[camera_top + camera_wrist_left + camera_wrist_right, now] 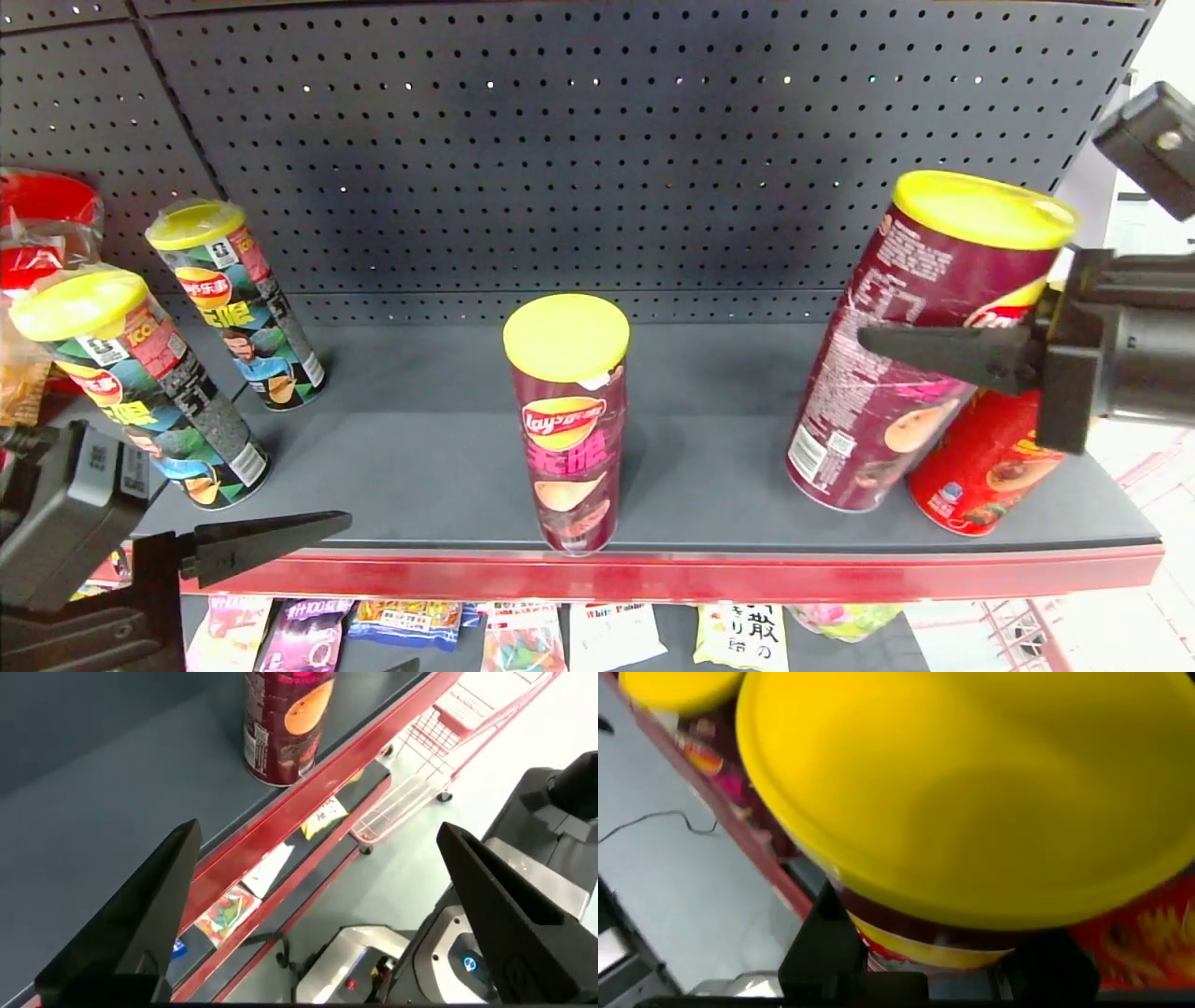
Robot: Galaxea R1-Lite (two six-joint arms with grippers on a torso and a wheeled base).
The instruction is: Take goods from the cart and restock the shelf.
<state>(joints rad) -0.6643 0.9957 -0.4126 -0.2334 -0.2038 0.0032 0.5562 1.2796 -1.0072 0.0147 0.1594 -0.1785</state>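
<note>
Right pincer (920, 327) grasping tilted maroon chip canister (873, 401) mid-body; likely light, stiff, slick tube, dents if squeezed. Left pincer (318, 831) released, empty.

We hold our black left gripper (318, 833) low, fingers spread wide. Our black right gripper (943, 341), turned sideways, clamps a tilted maroon yellow-lidded can (868, 420).

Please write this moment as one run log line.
right gripper: shut on maroon can, tilted, at shelf right end | left gripper: open, empty, near shelf front
</note>
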